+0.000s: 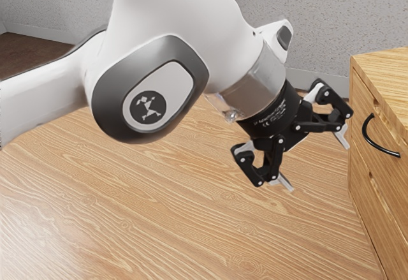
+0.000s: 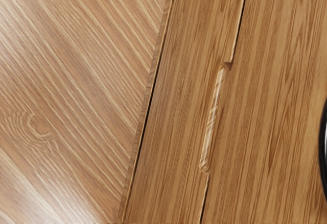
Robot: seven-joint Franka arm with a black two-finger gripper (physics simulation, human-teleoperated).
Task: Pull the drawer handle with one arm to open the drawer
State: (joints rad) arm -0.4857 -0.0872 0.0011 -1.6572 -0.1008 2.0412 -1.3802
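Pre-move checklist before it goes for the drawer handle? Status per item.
1. Jaws open: ok, spread wide with nothing between them.
2. Handle visible: ok, a black loop on the drawer front.
3. Jaws at handle: not ok, they sit short of it toward the exterior view's left, with a gap.
4. Drawer shut at start: ok, its front looks flush with the cabinet.
5. Path clear: ok, bare table between jaws and handle.
6. Jaws squared to straddle the handle: cannot tell.
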